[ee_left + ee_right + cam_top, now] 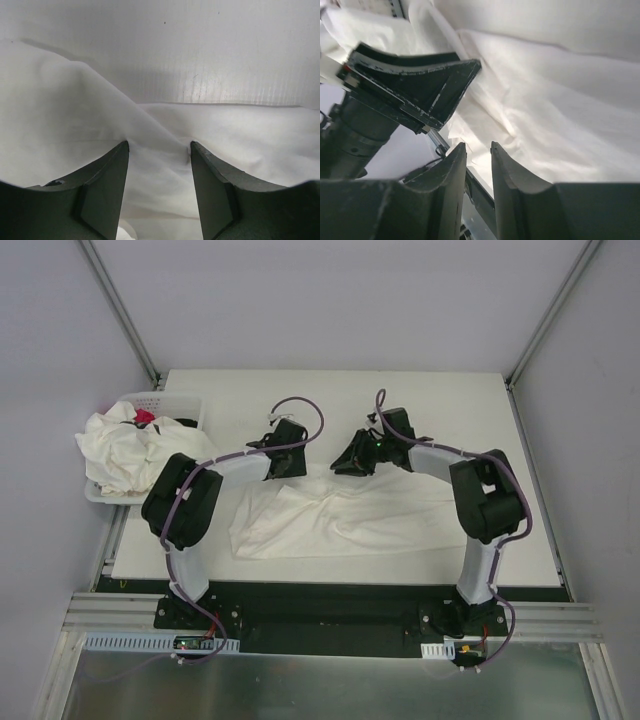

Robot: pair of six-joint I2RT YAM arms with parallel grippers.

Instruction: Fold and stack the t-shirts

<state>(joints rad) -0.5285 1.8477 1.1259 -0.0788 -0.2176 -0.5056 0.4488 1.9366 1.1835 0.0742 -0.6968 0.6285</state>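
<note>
Table (520, 440), white, grey-walled, bears one spread t-shirt (340, 520); left fingers (105, 190) parted, right fingers (445, 190) narrowly.

Far table (450, 410) open; basket (165, 400) (w/ t-shirts (120, 455)) blocks left.

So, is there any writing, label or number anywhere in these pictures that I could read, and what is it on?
No text can be read in any view.
red packet in the white basket: any lettering on it is too small to read.
spread t-shirt: plain, no print showing.
heaped t-shirts: plain, no print showing.
</note>
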